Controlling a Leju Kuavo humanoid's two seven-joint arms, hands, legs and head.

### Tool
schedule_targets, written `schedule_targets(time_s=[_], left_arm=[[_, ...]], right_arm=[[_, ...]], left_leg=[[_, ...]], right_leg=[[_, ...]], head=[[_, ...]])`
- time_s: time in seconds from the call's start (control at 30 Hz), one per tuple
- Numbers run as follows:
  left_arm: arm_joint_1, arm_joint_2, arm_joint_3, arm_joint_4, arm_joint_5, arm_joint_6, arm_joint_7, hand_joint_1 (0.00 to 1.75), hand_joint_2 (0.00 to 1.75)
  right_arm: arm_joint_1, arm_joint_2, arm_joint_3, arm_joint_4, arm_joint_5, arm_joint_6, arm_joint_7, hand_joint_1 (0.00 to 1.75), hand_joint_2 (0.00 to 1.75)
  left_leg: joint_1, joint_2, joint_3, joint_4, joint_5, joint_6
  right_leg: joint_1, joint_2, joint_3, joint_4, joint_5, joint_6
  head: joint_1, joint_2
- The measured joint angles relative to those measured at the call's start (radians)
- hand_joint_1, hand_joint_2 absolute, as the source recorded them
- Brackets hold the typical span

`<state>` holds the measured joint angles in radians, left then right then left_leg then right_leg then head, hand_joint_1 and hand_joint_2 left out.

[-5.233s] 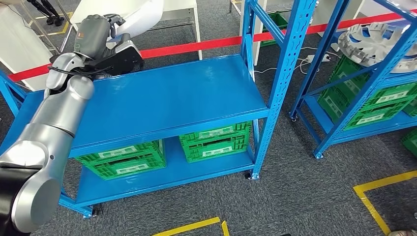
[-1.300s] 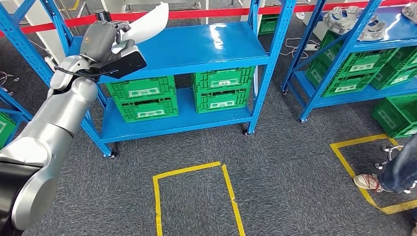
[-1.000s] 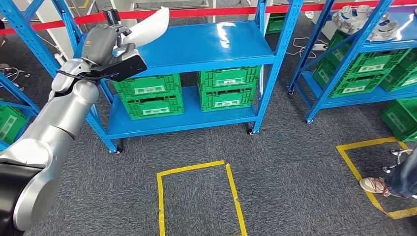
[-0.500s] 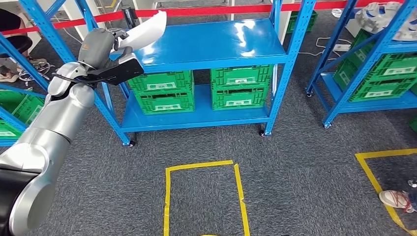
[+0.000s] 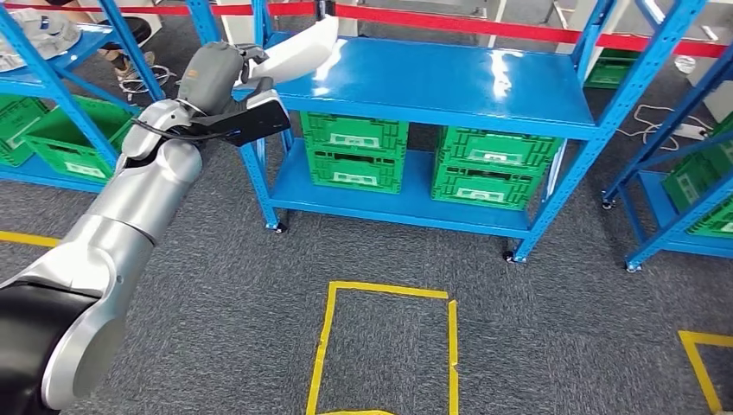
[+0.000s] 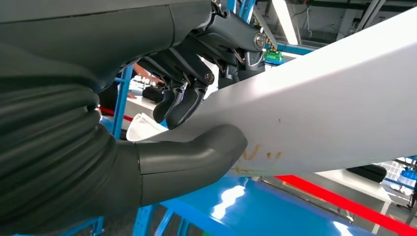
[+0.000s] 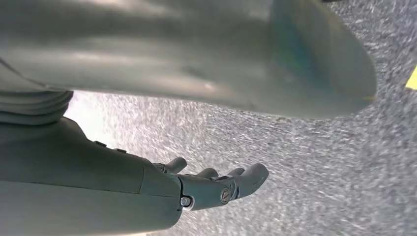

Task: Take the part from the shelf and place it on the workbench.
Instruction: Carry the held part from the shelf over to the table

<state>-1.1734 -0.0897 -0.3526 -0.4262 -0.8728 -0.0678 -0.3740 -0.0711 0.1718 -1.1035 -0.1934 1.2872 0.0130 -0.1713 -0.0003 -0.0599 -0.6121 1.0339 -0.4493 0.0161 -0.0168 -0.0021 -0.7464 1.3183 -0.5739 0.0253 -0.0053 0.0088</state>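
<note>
Above the blue shelf (image 5: 432,82), the left hand (image 5: 220,73) clamps the white part (image 5: 298,54), while the right hand (image 7: 216,187) hangs with fingers apart

the white part (image 6: 314,103) runs out past the picture's edge in the left wrist view, so its far end beyond the fingers (image 6: 179,105) is cut off. the thumb (image 6: 196,152) covers a strip of its underside. in the right wrist view the carpet (image 7: 305,162) behind the right hand (image 7: 216,184) is motion-blurred, and its fingers look loosely curled, perhaps holding nothing.
</note>
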Motion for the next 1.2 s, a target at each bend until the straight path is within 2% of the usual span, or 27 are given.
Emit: schedule_targets(time_s=[0.03,0.07,0.1,0.17,0.2,0.23,0.27,0.33,0.4,0.47,0.5,0.53,0.57,0.63,0.67,0.7,0.77,0.8,0.83,0.9,0.93,0.97,1.0,1.03,1.07,1.13,1.2], left_arm=[[0.0,-0.003,0.0,0.001,0.0,0.0,0.002,1.45,1.75],[-0.001,-0.006,0.0,0.0,0.0,0.001,0.003,1.45,1.75],[-0.003,-0.008,0.0,0.0,0.0,0.002,0.004,1.45,1.75],[-0.007,-0.013,-0.001,-0.002,0.0,0.003,0.005,1.45,1.75],[-0.007,-0.013,-0.001,-0.004,-0.001,0.003,0.005,1.45,1.75],[-0.008,-0.013,-0.001,-0.005,-0.001,0.003,0.005,1.45,1.75],[-0.008,-0.011,-0.001,-0.006,-0.001,0.003,0.005,1.45,1.75],[-0.012,-0.007,-0.002,-0.007,-0.002,0.003,0.005,1.45,1.75],[-0.014,-0.008,-0.004,-0.008,-0.002,0.004,0.005,1.45,1.75],[-0.011,-0.009,-0.007,-0.007,-0.002,0.004,0.005,1.45,1.75],[-0.009,-0.009,-0.008,-0.006,-0.002,0.004,0.004,1.45,1.75],[-0.009,-0.009,-0.008,-0.005,-0.002,0.003,0.002,1.45,1.75],[-0.009,-0.009,-0.008,-0.005,-0.002,0.003,-0.001,1.45,1.75],[-0.013,-0.014,-0.009,-0.006,-0.002,0.003,-0.01,1.45,1.75],[-0.014,-0.017,-0.009,-0.006,-0.002,0.004,-0.013,1.45,1.75],[-0.014,-0.02,-0.009,-0.006,-0.002,0.005,-0.015,1.45,1.75],[-0.014,-0.02,-0.009,-0.006,-0.001,0.007,-0.018,1.45,1.75],[-0.015,-0.02,-0.009,-0.007,-0.001,0.007,-0.018,1.45,1.75],[-0.016,-0.021,-0.01,-0.007,0.0,0.008,-0.018,1.45,1.75],[-0.017,-0.027,-0.01,-0.007,0.0,0.008,-0.019,1.45,1.75],[-0.016,-0.03,-0.011,-0.006,0.0,0.009,-0.019,1.45,1.75],[-0.013,-0.032,-0.012,-0.005,0.001,0.009,-0.02,1.45,1.75],[-0.01,-0.033,-0.012,-0.004,0.001,0.01,-0.021,1.45,1.75],[-0.009,-0.032,-0.012,-0.004,0.002,0.013,-0.023,1.45,1.75],[-0.008,-0.031,-0.012,-0.004,0.003,0.016,-0.023,1.45,1.75],[-0.009,-0.029,-0.012,-0.005,0.005,0.024,-0.026,1.45,1.75],[-0.009,-0.03,-0.012,-0.005,0.006,0.033,-0.031,1.45,1.75]], right_arm=[[0.0,-0.001,0.0,0.0,0.0,0.0,-0.002,0.0,0.0],[0.0,-0.001,0.0,0.0,0.001,0.0,-0.003,0.0,0.0],[0.0,-0.003,0.0,0.0,0.001,0.0,-0.004,0.0,0.0],[0.0,-0.004,0.0,0.0,0.001,-0.001,-0.006,0.0,0.0],[0.0,-0.005,-0.001,0.0,0.002,-0.002,-0.007,0.0,0.0],[-0.001,-0.005,-0.001,0.0,0.002,-0.002,-0.007,0.0,0.0],[-0.002,-0.005,-0.001,0.0,0.002,-0.002,-0.007,0.0,0.0],[-0.003,-0.004,-0.001,0.0,0.002,-0.002,-0.009,0.0,0.0],[-0.001,-0.005,-0.001,0.0,0.002,-0.002,-0.01,0.0,0.0],[0.001,-0.005,-0.001,0.0,0.001,-0.002,-0.009,0.0,0.0],[0.001,-0.005,-0.002,0.0,-0.001,-0.002,-0.008,0.0,0.0],[0.001,-0.004,-0.002,0.0,-0.003,-0.002,-0.005,0.0,0.0],[0.0,-0.004,-0.002,0.0,-0.006,-0.002,-0.002,0.0,0.0],[0.0,-0.003,-0.004,0.0,-0.01,-0.004,0.004,0.0,0.0],[0.0,-0.002,-0.005,0.0,-0.013,-0.005,0.005,0.0,0.0],[0.0,-0.001,-0.006,0.0,-0.015,-0.007,0.006,0.0,0.0],[-0.001,0.002,-0.01,0.0,-0.018,-0.011,0.007,0.0,0.0],[-0.002,0.003,-0.012,0.0,-0.019,-0.013,0.007,0.0,0.0],[-0.002,0.005,-0.014,0.0,-0.019,-0.015,0.006,0.0,0.0],[0.0,0.006,-0.015,0.0,-0.02,-0.016,0.005,0.0,0.0],[0.001,0.007,-0.016,0.0,-0.02,-0.016,0.004,0.0,0.0],[0.002,0.007,-0.017,0.0,-0.019,-0.016,0.004,0.0,0.0],[0.003,0.008,-0.017,0.0,-0.019,-0.016,0.004,0.0,0.0],[0.003,0.008,-0.017,0.0,-0.018,-0.016,0.003,0.0,0.0],[0.003,0.008,-0.017,0.0,-0.017,-0.016,0.003,0.0,0.0],[0.003,0.008,-0.017,0.0,-0.018,-0.016,0.002,0.0,0.0],[0.002,0.008,-0.017,0.0,-0.02,-0.016,0.001,0.0,0.0]], left_leg=[[-0.001,-0.014,-0.001,0.002,0.0,-0.001],[-0.001,-0.026,-0.001,0.005,0.0,-0.002],[-0.001,-0.038,-0.003,0.008,0.0,-0.005],[0.0,-0.061,-0.011,0.012,0.002,-0.015],[0.002,-0.072,-0.016,0.01,0.005,-0.022],[0.003,-0.085,-0.019,0.008,0.009,-0.029],[0.003,-0.082,-0.022,0.008,0.01,-0.035],[-0.002,-0.03,-0.043,0.041,-0.011,-0.045],[-0.001,0.032,-0.096,0.148,-0.065,-0.053],[0.006,0.049,-0.15,0.256,-0.1,-0.061],[0.009,0.053,-0.155,0.268,-0.093,-0.063],[0.011,0.058,-0.14,0.24,-0.071,-0.065],[0.012,0.07,-0.107,0.179,-0.038,-0.065],[0.006,0.119,-0.04,0.05,0.002,-0.057],[0.003,0.134,-0.021,0.013,0.01,-0.05],[-0.001,0.139,-0.016,0.001,0.008,-0.043],[0.001,0.11,-0.016,-0.004,0.014,-0.028],[0.004,0.097,-0.015,-0.008,0.017,-0.022],[0.006,0.084,-0.013,-0.012,0.021,-0.015],[0.008,0.058,-0.013,-0.016,0.025,-0.006],[0.007,0.044,-0.014,-0.015,0.026,-0.004],[0.006,0.029,-0.015,-0.015,0.026,-0.003],[0.005,0.013,-0.016,-0.013,0.026,-0.003],[0.004,-0.002,-0.016,-0.01,0.026,-0.003],[0.004,-0.017,-0.016,-0.007,0.026,-0.004],[0.004,-0.044,-0.02,0.001,0.024,-0.01],[0.005,-0.069,-0.028,0.003,0.027,-0.023]], right_leg=[[0.001,0.005,0.02,-0.039,0.027,-0.004],[0.001,0.019,0.054,-0.107,0.061,-0.008],[0.0,0.042,0.089,-0.175,0.083,-0.012],[-0.001,0.073,0.131,-0.258,0.1,-0.016],[0.001,0.073,0.135,-0.265,0.096,-0.018],[0.001,0.061,0.136,-0.268,0.099,-0.021],[-0.001,0.048,0.139,-0.272,0.102,-0.027],[-0.006,0.022,0.144,-0.282,0.107,-0.04],[-0.006,-0.003,0.145,-0.285,0.108,-0.047],[-0.006,-0.032,0.145,-0.285,0.106,-0.048],[-0.006,-0.045,0.145,-0.284,0.105,-0.047],[-0.007,-0.059,0.146,-0.283,0.103,-0.046],[-0.007,-0.071,0.147,-0.282,0.102,-0.043],[-0.003,-0.095,0.151,-0.281,0.097,-0.035],[0.001,-0.106,0.154,-0.281,0.095,-0.029],[0.004,-0.117,0.157,-0.283,0.094,-0.023],[0.005,-0.138,0.163,-0.287,0.091,-0.012],[0.003,-0.128,0.163,-0.28,0.083,-0.006],[0.0,-0.105,0.155,-0.257,0.066,-0.002],[-0.003,-0.037,0.107,-0.146,0.005,0.002],[-0.002,-0.017,0.074,-0.077,-0.025,0.002],[-0.001,-0.007,0.046,-0.022,-0.043,0.001],[0.0,-0.002,0.033,-0.001,-0.04,0.0],[0.001,0.001,0.039,-0.021,-0.017,-0.003],[0.0,0.009,0.062,-0.074,0.018,-0.005],[-0.004,0.051,0.122,-0.207,0.074,-0.01],[-0.005,0.078,0.15,-0.268,0.085,-0.014]], head=[[0.001,0.0],[0.002,0.0],[0.002,0.0],[0.002,0.0],[0.002,0.0],[0.003,0.0],[0.004,0.0],[-0.002,0.0],[-0.01,0.0],[-0.012,0.0],[-0.012,0.0],[-0.013,0.0],[-0.013,0.0],[-0.014,0.0],[-0.013,0.0],[-0.012,0.0],[-0.009,0.0],[-0.008,0.0],[-0.007,0.0],[-0.002,0.0],[0.001,0.0],[0.003,0.0],[0.005,0.0],[0.005,0.0],[0.005,0.0],[0.006,0.0],[0.006,0.0]])
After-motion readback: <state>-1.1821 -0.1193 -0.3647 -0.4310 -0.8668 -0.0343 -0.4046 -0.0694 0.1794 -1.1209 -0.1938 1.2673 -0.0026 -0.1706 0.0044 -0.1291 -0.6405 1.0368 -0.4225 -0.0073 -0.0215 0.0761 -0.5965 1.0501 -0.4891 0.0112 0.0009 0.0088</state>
